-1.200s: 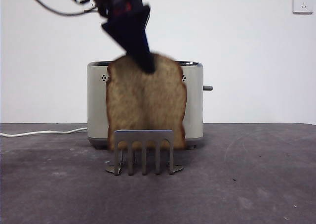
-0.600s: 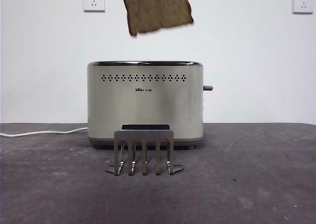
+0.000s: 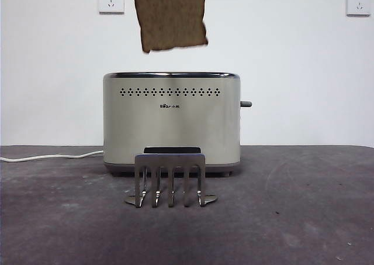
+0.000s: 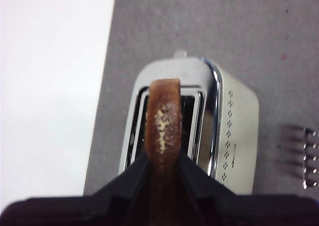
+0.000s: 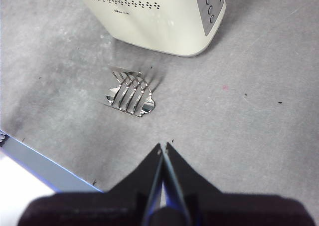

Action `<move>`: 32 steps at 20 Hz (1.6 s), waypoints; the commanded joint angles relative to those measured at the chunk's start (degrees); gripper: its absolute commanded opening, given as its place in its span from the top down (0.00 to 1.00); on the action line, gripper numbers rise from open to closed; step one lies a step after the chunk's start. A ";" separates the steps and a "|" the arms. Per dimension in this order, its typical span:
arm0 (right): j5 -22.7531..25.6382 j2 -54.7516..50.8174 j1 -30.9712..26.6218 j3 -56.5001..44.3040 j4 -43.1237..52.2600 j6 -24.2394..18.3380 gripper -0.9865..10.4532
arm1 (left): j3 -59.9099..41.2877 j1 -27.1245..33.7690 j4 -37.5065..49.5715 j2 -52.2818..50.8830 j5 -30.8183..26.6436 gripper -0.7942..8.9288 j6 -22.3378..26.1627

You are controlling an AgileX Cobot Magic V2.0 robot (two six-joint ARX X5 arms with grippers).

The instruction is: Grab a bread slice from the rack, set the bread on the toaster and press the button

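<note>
Bread (image 3: 170, 16) hangs in the air above your toaster (image 3: 172, 121), pinched edge-on in your left claw (image 4: 162, 161) right over the toaster's open slots. The rack (image 3: 170, 179) stands bare on the counter (image 3: 304, 212) just in front. Your right claw (image 5: 163, 148) waits clenched, holding nothing, near the rack.
</note>
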 commanded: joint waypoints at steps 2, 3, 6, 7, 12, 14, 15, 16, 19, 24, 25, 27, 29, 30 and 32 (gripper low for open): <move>-0.07 0.07 0.13 0.02 0.09 -0.50 0.92 | -0.17 1.25 0.70 2.99 0.37 0.93 1.81; -0.07 0.07 0.13 0.02 0.09 -0.50 0.92 | -0.17 1.62 0.63 3.74 0.70 0.93 1.77; -0.07 0.22 0.13 0.02 0.09 -0.52 0.92 | -0.17 2.45 0.31 5.20 3.21 0.93 1.79; -0.04 0.35 0.13 0.02 0.09 -0.52 0.92 | -0.17 2.69 0.46 5.73 3.26 0.93 2.05; -0.07 1.64 0.13 0.02 0.11 -0.92 0.92 | -0.17 4.87 0.02 8.13 7.48 0.93 3.06; -0.04 2.23 0.13 0.02 0.13 -0.94 0.92 | -0.17 5.60 0.63 9.29 7.89 0.93 3.04; -0.07 2.62 0.13 0.02 0.31 -0.94 0.92 | -0.17 5.95 0.72 9.92 7.98 0.93 2.99; -0.04 2.97 0.13 0.02 0.68 -0.94 0.92 | -0.17 6.16 0.79 10.64 8.04 0.92 2.84; -0.09 4.68 0.13 0.02 4.61 -0.87 0.92 | -0.17 6.97 1.36 12.87 10.64 0.91 -0.31; -0.09 8.70 0.13 0.02 11.69 0.24 0.92 | -0.17 7.19 3.41 13.60 10.49 0.65 -2.32; -0.09 9.62 0.13 0.02 13.35 0.59 0.92 | -0.17 7.23 3.78 13.57 10.49 0.63 -3.50; -0.11 11.21 0.13 0.02 16.72 1.81 0.92 | -0.17 7.45 3.89 13.57 10.49 0.62 -5.01; -0.13 12.83 0.13 0.02 20.15 2.78 0.92 | -0.17 7.45 4.59 13.55 10.47 0.62 -5.29; -0.13 13.60 0.13 0.02 21.51 2.82 0.92 | -0.17 7.45 5.40 13.33 10.45 0.62 -6.47; -0.13 15.17 0.13 0.02 23.91 3.72 0.92 | -0.13 7.45 6.97 12.63 10.38 0.62 -8.17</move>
